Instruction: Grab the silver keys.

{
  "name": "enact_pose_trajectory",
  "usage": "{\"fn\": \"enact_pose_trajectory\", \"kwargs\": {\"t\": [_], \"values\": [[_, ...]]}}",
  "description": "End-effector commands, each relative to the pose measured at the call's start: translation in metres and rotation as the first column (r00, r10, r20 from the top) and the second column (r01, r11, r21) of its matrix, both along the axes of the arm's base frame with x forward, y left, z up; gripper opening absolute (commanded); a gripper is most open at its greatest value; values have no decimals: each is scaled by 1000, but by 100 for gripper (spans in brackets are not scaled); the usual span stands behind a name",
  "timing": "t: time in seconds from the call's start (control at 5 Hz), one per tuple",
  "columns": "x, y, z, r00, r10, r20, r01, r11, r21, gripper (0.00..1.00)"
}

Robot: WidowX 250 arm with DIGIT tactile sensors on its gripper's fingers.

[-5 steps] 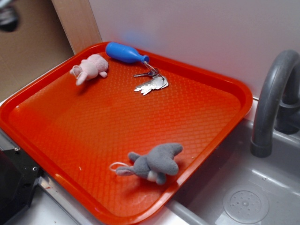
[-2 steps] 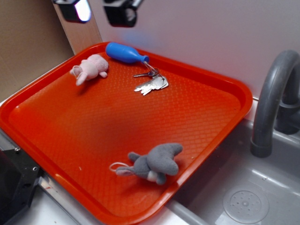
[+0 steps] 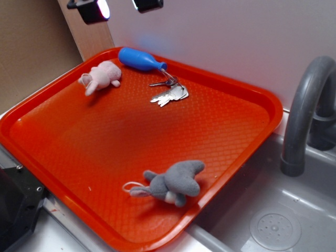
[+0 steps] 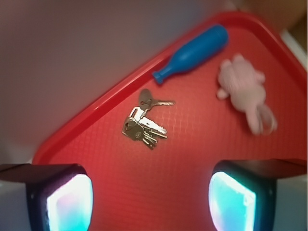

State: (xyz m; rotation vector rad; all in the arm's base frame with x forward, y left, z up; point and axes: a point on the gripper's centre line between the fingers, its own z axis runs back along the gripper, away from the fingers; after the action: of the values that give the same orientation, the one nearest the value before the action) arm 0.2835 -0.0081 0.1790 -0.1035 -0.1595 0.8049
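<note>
The silver keys [image 3: 169,94] lie flat on the red tray [image 3: 247,136] near its far edge, fanned on thin rings, just beside the neck of a blue bottle-shaped toy [image 3: 140,59]. They also show in the wrist view [image 4: 143,127], near the middle. My gripper [image 3: 122,6] hangs high above the tray's far left corner, only its two fingertips in view at the top edge. In the wrist view the gripper [image 4: 150,202] is open and empty, its pads wide apart, with the keys ahead of them and well below.
A pink plush toy [image 3: 101,76] lies at the tray's far left, and shows in the wrist view [image 4: 245,89]. A grey plush toy [image 3: 172,182] lies near the front edge. A grey faucet [image 3: 307,113] and sink [image 3: 273,226] are on the right. A white wall stands behind.
My gripper has come into view at the top left, over the tray's far corner, and has come down slightly. The keys and toys have not moved.
</note>
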Motion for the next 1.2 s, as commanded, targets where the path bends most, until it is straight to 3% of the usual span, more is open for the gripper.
{"fn": "enact_pose_trajectory", "kwargs": {"t": [0.0, 0.2, 0.6, 1.0], "values": [[9, 31, -16, 941, 325, 91, -310, 939, -152, 100], [15, 27, -32, 945, 316, 84, -293, 933, -208, 100], [35, 31, -83, 954, 298, 33, -289, 942, -169, 100], [35, 29, -117, 961, 277, 15, -271, 949, -161, 100]]}}
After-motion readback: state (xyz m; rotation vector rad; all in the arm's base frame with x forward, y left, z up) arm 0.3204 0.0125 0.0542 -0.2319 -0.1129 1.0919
